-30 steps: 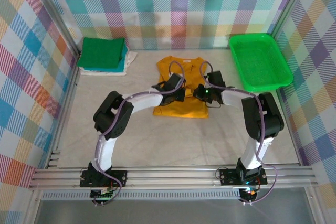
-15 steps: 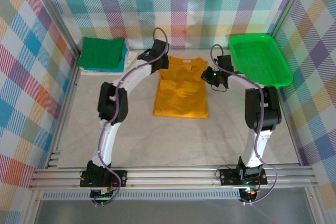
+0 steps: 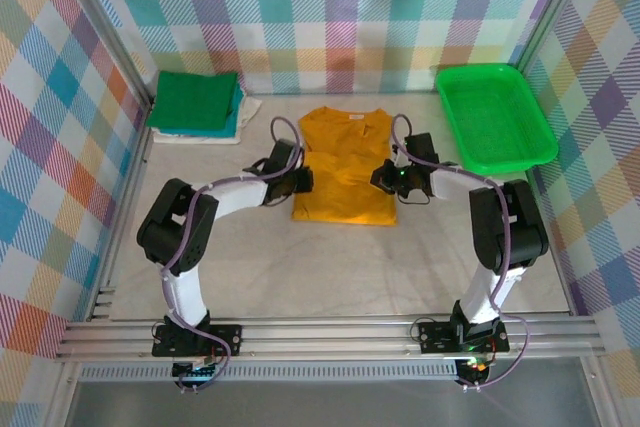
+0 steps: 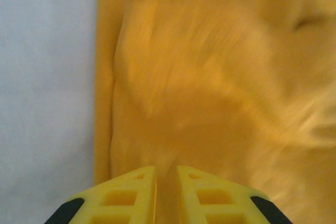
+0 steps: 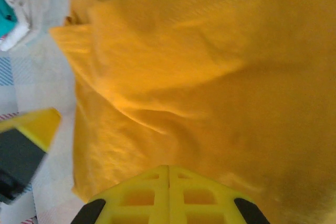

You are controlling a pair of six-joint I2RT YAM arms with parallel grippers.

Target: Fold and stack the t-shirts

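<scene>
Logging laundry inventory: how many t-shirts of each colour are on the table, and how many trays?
Mustard-yellow t-shirt: 1
Dark-green t-shirt: 1
Teal t-shirt: 1
White t-shirt: 1
Green tray: 1
Total: 5

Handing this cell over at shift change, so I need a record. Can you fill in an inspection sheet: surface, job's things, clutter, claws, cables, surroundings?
Surface: pale table, no spill or stain seen.
Job's things: yellow shirt lies mid-table, sleeves folded in, collar at the far end. A folded stack sits in the far left corner, with a green shirt on top.
Clutter: green tray at the far right; nothing else seen.
Claws: left claw is over the shirt's left edge, fingers slightly apart. Right claw is at its right edge, shut, gripping nothing.
Cables: a cable loops above each wrist; no snag seen.
Surroundings: checked walls, metal rail along the near edge.
</scene>
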